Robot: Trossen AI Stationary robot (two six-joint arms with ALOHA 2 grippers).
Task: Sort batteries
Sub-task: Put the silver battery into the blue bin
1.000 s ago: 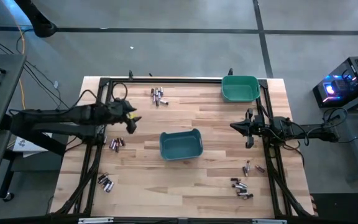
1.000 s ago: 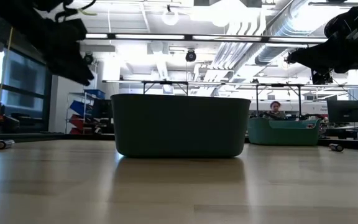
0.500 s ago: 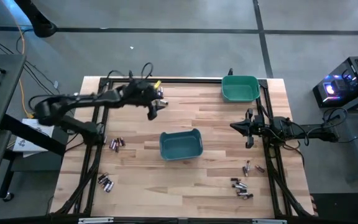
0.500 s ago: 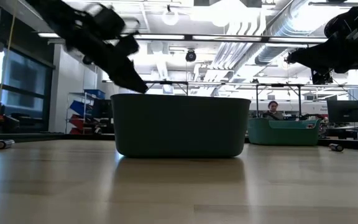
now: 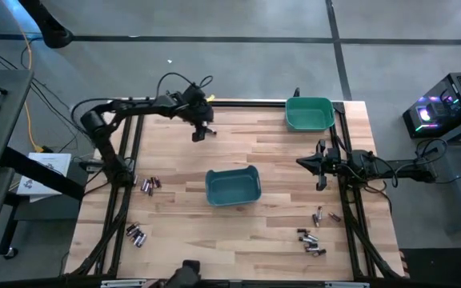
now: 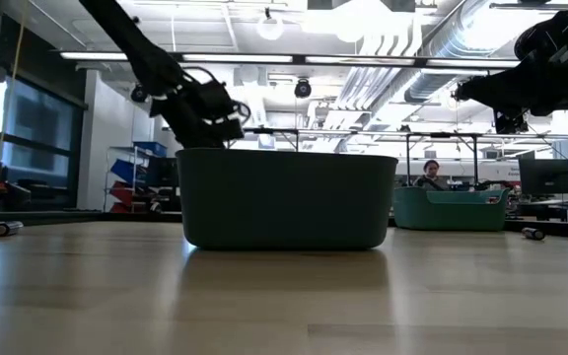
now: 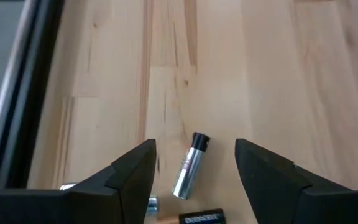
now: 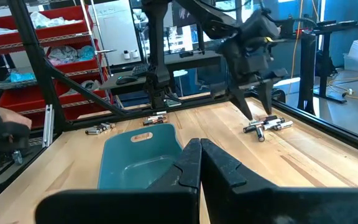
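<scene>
My left gripper [image 7: 194, 163] is open and slants down over a cluster of batteries near the table's far edge. One silvery battery [image 7: 189, 173] lies flat on the wood between the fingers, untouched, and a black one [image 7: 201, 217] lies beside it. In the high view this gripper [image 5: 199, 134] covers most of the cluster. The right wrist view shows it [image 8: 258, 116] just above those batteries [image 8: 267, 126]. My right gripper [image 5: 320, 173] waits shut and level at the table's right side.
A blue-teal bin [image 5: 233, 186] stands mid-table and a green bin [image 5: 309, 113] at the far right corner. Other battery clusters lie at the left edge [image 5: 150, 185], near left [image 5: 136, 234] and near right [image 5: 311, 241]. A black frame rail [image 7: 27, 93] runs beside the left gripper.
My left gripper has swung from the table's left edge toward the far edge and the right. It has rolled, tipped downward and sunk over the far battery cluster. The batteries and bins have stayed in place.
</scene>
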